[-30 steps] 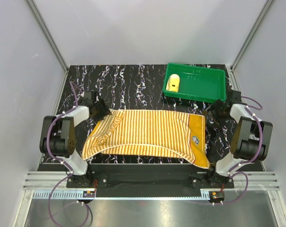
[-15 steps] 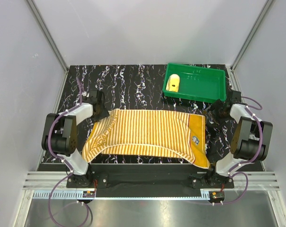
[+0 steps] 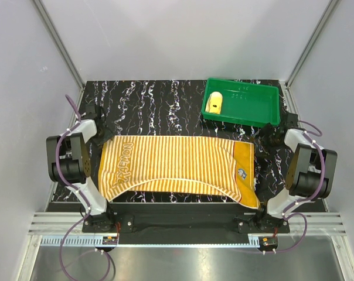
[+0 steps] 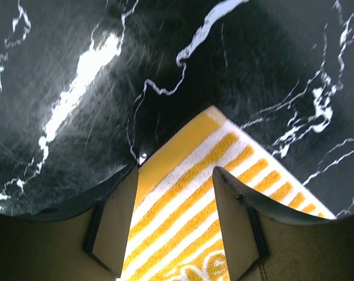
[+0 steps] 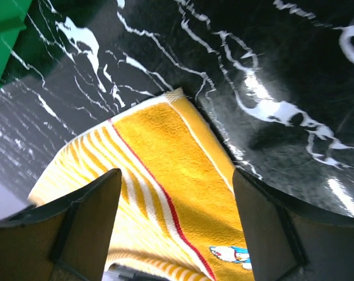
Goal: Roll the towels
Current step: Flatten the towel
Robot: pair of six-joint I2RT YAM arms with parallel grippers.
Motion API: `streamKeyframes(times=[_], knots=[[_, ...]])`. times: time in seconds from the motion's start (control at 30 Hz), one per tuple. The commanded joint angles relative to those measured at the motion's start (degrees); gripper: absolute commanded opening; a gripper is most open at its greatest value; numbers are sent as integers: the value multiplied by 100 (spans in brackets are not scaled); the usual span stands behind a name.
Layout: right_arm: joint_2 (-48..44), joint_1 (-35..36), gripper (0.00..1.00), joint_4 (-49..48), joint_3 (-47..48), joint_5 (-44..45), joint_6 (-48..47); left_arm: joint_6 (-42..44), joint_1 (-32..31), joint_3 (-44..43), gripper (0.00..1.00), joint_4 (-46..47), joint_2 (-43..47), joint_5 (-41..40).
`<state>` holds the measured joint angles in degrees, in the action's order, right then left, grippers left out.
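Jaws apart over striped towel (image 4: 183,187); only overhead shows yellow towel (image 3: 215,103).

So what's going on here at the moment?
The striped towel lies spread flat on the black table, not yet rolled. The left tool sits open at its far left corner, and the right tool is open over its far right corner. Neither is gripping. A yellow towel, already rolled, lies in the green tray at the back right.

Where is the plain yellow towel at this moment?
In the top view, the yellow towel lies in the left end of the green tray, far right, beyond the striped towel.
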<state>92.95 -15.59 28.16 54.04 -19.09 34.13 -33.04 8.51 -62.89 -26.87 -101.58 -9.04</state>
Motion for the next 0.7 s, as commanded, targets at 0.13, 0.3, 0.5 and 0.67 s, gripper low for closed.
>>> streamKeyframes(times=[0.13,0.3,0.5,0.67], knots=[[602,21,62,-47,292,-701,-30,-27,1,-522,58,-160,-169,165],[786,118,52,83,308,-579,-117,-106,-7,-224,58,-2,103,297],[698,118,57,365,431,239,-275,-185,-8,128,59,95,297,288],[1374,144,39,594,932,459,-512,-186,-60,93,50,68,42,481]])
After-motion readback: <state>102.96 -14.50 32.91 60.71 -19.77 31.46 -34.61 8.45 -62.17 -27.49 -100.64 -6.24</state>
